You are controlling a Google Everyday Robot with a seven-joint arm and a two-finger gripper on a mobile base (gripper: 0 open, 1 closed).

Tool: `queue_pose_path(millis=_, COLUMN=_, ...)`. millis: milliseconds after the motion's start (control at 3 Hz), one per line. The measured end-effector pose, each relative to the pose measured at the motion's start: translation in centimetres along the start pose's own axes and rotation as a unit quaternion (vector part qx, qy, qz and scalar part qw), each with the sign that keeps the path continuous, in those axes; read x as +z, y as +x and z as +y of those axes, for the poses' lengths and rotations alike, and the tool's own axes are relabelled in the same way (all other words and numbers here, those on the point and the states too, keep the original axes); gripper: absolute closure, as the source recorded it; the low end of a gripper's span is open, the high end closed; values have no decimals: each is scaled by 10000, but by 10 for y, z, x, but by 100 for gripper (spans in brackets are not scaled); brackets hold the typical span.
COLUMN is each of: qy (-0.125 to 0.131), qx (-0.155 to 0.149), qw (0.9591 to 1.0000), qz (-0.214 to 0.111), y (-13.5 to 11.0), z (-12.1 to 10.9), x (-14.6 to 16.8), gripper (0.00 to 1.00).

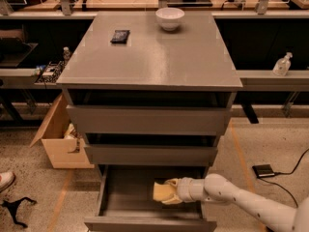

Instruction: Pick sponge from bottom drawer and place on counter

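The bottom drawer [120, 204] is pulled open under two wider grey drawers. My gripper [169, 191] reaches into it from the right on a white arm, low over the drawer floor at its right half. The pale yellow sponge [159, 192] lies right at the gripper's tip and merges with the gripper's yellowish pads, so I cannot tell how it is held. The grey counter [154, 57] tops the cabinet.
On the counter stand a white bowl [170, 18] at the back and a small black flat rectangle [120, 36] at the back left. A cardboard box [58, 139] sits on the floor left of the cabinet. A black pedal with a cable [265, 170] lies on the right.
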State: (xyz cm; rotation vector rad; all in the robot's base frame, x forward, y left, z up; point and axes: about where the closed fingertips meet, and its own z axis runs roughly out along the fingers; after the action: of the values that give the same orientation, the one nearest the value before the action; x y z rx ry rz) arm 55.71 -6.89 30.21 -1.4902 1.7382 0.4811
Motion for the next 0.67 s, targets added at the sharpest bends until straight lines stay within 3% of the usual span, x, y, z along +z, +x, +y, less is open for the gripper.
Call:
queue_pose_path(millis=333, qy=169, qx=-619, qw=9979, qz=-43, y=-57, z=7, x=-39, gripper=100)
queue_pose_path(millis=667, qy=144, qx=-855, qw=9962, qz=-106, y=-101, z=6, x=-67, gripper=100)
